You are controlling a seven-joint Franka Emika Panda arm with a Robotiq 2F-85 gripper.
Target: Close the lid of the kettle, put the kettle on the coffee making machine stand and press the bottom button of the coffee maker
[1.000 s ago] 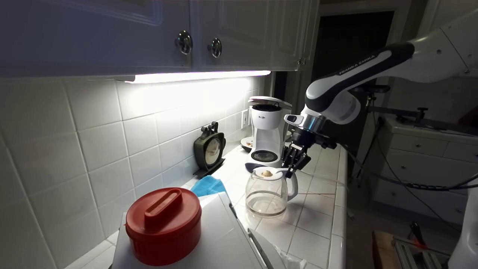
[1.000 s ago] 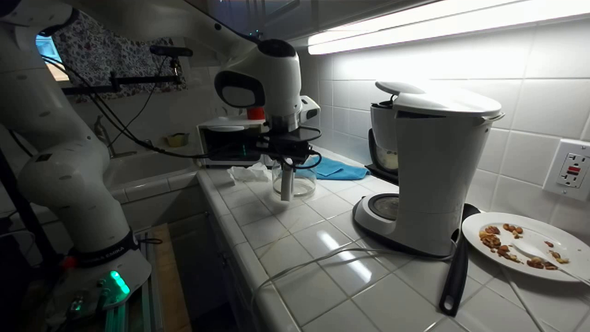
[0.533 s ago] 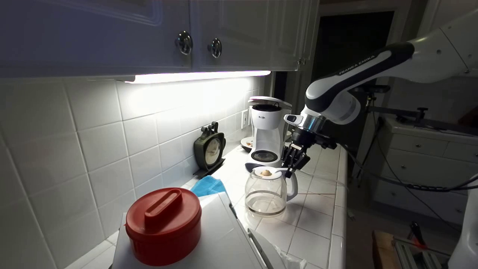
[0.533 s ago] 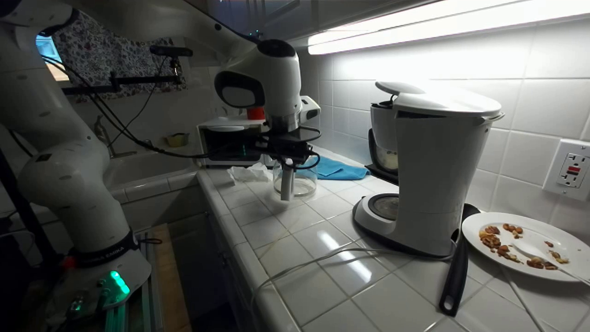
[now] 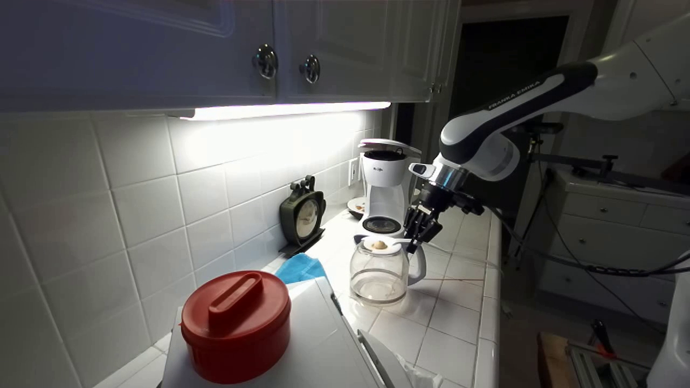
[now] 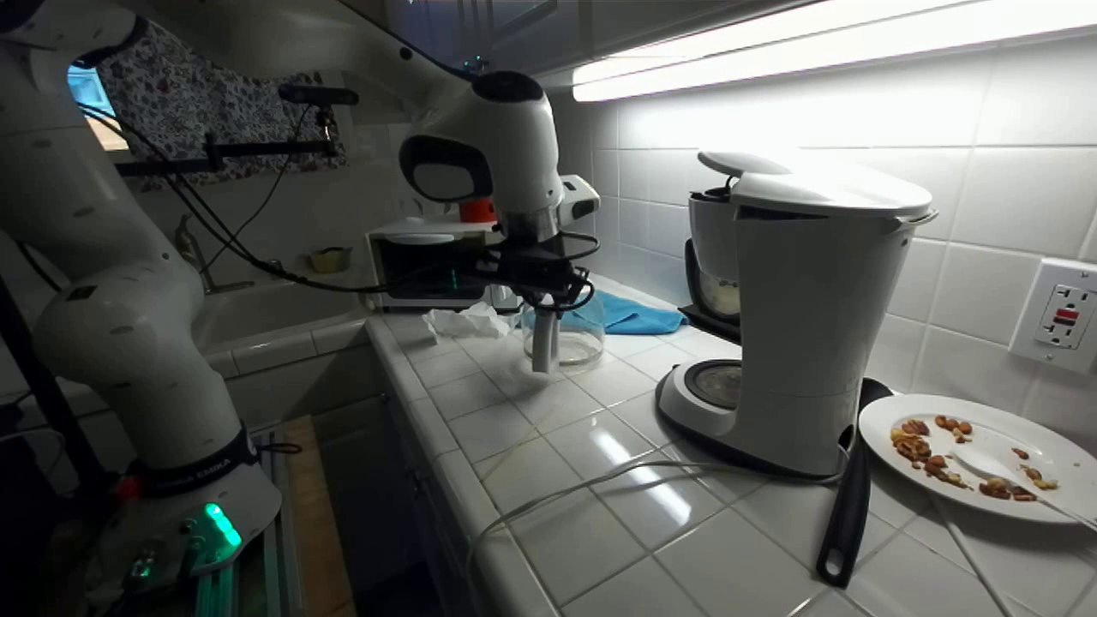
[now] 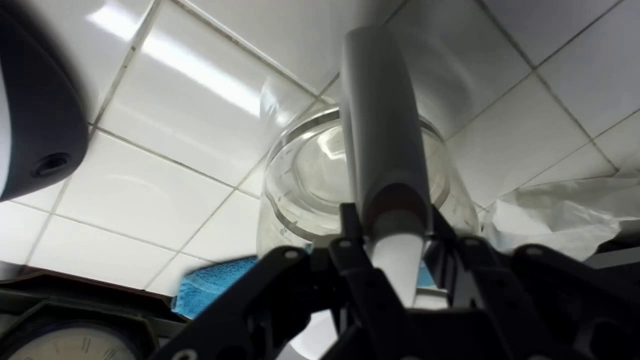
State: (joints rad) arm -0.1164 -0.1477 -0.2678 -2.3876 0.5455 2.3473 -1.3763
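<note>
The kettle, a clear glass carafe [image 5: 378, 277], stands upright at the counter; I cannot tell if its bottom touches the tiles. Its white lid [image 5: 368, 245] lies flat over its top. My gripper [image 7: 394, 217] is shut on the pale handle [image 7: 380, 110], one finger on each side. In an exterior view the gripper [image 6: 557, 296] hides part of the glass. The white coffee making machine [image 6: 814, 343] stands beyond the kettle with its top lid raised. Its stand, a round dark plate [image 6: 716, 383], is bare. The machine's dark base edge [image 7: 45, 115] shows at the wrist view's left.
A red container [image 5: 235, 328] stands on the white toaster oven [image 5: 318, 328]. A blue cloth [image 6: 634, 314] and crumpled paper [image 6: 467, 322] lie near the kettle. A dark clock [image 5: 303, 215] stands by the wall. A cord [image 6: 617, 473] crosses the counter. A plate [image 6: 891, 420] holds nuts.
In the last half second my gripper and the kettle have shifted a little toward the wall and the coffee maker. The coffee maker has not moved.
</note>
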